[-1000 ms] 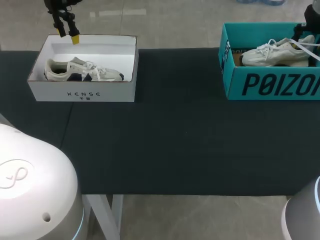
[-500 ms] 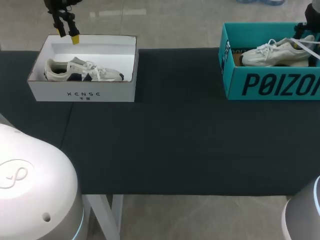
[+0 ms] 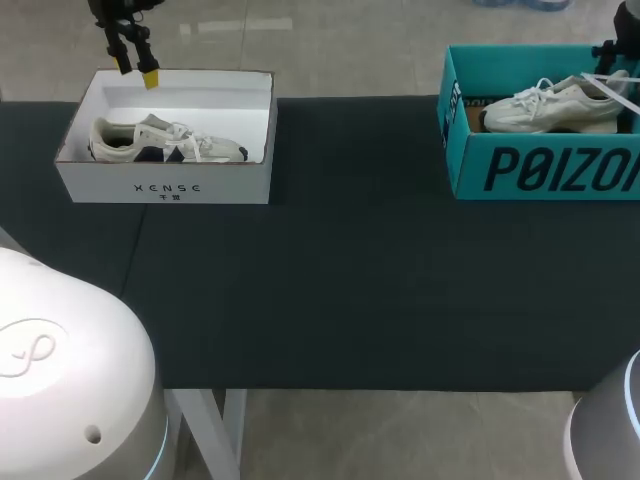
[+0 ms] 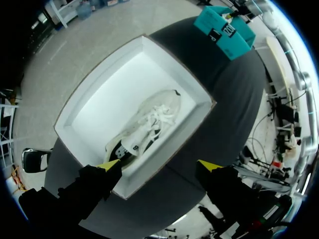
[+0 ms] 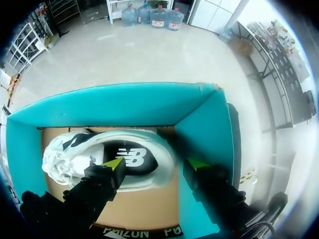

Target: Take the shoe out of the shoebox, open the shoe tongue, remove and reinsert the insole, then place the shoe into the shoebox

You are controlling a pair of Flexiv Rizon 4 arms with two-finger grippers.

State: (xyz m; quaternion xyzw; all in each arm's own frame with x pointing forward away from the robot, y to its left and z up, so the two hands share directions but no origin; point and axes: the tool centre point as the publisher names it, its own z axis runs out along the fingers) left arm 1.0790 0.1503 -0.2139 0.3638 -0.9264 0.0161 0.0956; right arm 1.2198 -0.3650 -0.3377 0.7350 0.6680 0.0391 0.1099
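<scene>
- Two shoeboxes, one per arm: the white shoebox [image 3: 165, 186] sits under the left gripper [image 4: 159, 165], the teal shoebox [image 5: 204, 124] under the right gripper [image 5: 155, 164].
- Right gripper's fingers are spread wide, pinching nothing. The white sneaker [image 5: 107, 159] lies in the teal box just below, heel end between the tips. The gripper has drawn back a little and looks done with the shoe.
- Left gripper is spread too and empty, hanging over a corner of its box. The grey-and-white sneaker [image 4: 147, 124] lies ahead of it inside, untouched; this arm looks parked.
- Head view cuts the right gripper off at the edge.
- Can't tell if the right fingertips touch the shoe. Insoles are hidden and tongues hard to make out.
</scene>
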